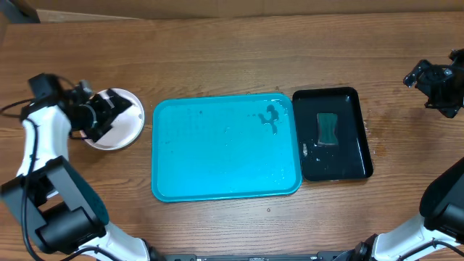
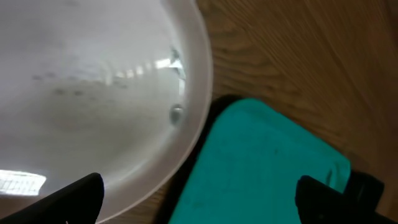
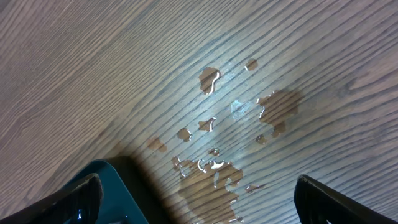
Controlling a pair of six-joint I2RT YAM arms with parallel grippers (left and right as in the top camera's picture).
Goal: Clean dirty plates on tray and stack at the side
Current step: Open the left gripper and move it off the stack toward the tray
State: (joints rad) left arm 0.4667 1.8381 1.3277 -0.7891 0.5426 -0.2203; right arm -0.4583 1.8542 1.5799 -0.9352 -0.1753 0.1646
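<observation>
A white plate (image 1: 119, 125) lies on the table left of the turquoise tray (image 1: 225, 185); any plates beneath it are hidden. My left gripper (image 1: 109, 114) hovers over the plate's near-tray side, open and empty. In the left wrist view the white plate (image 2: 93, 87) fills the upper left, the tray (image 2: 261, 168) the lower right, and my open fingers (image 2: 199, 202) straddle the gap. The tray holds no plates, only water drops and a small dark smear (image 1: 272, 118). My right gripper (image 1: 442, 83) is open and empty at the far right edge, shown over wet wood in its wrist view (image 3: 199, 199).
A glossy black tray (image 1: 359, 163) lies right of the turquoise tray, holding a dark green sponge (image 1: 328, 128). Its corner shows in the right wrist view (image 3: 102, 193). Water puddles (image 3: 217, 168) lie on the wood beside it.
</observation>
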